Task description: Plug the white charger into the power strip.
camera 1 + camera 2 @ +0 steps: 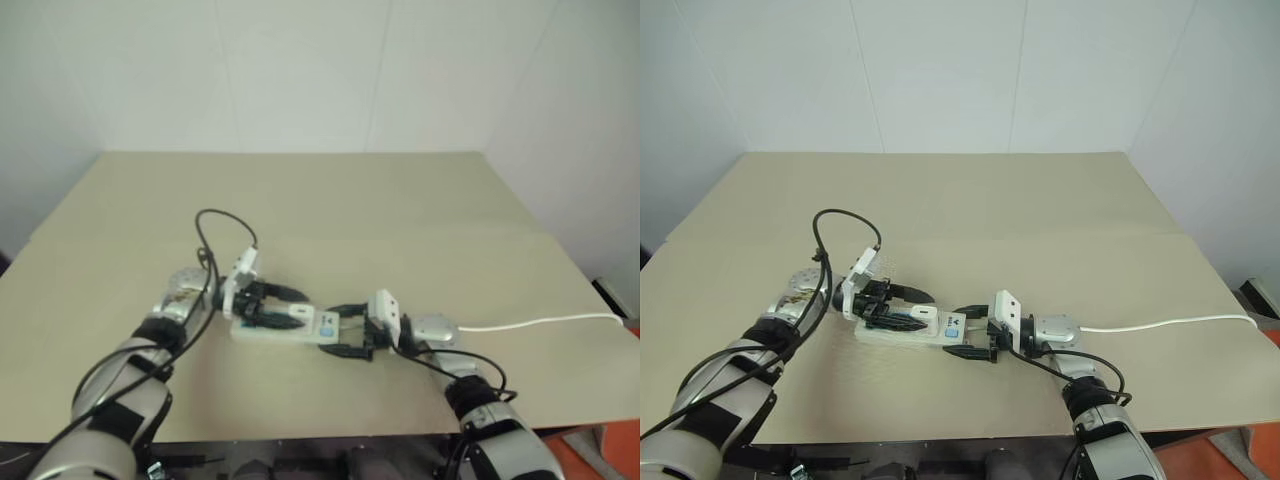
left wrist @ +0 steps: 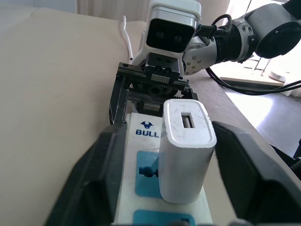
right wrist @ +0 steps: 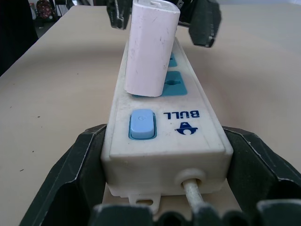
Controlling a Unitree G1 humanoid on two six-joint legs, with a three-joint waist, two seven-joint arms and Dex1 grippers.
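1. Nearest me, my right gripper (image 3: 155,207) has its jaws wide around the cord end of the power strip (image 3: 164,129), touching its sides; the strip lies on the surface (image 1: 330,200).
2. White charger (image 2: 186,148) stands in a blue socket, leaning a bit; I judge it needs pushing down.
3. My left gripper (image 2: 160,179) has jaws either side of the charger, gaps showing; not gripping.

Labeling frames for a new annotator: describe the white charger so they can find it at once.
On the tan table, find the power strip, a long white bar lying between the two grippers. The white charger is the small rounded white block standing upright on a blue socket next to the blue switch. Unlike the white camera cubes on the wrists, it sits on the strip and has a small slot on its top.
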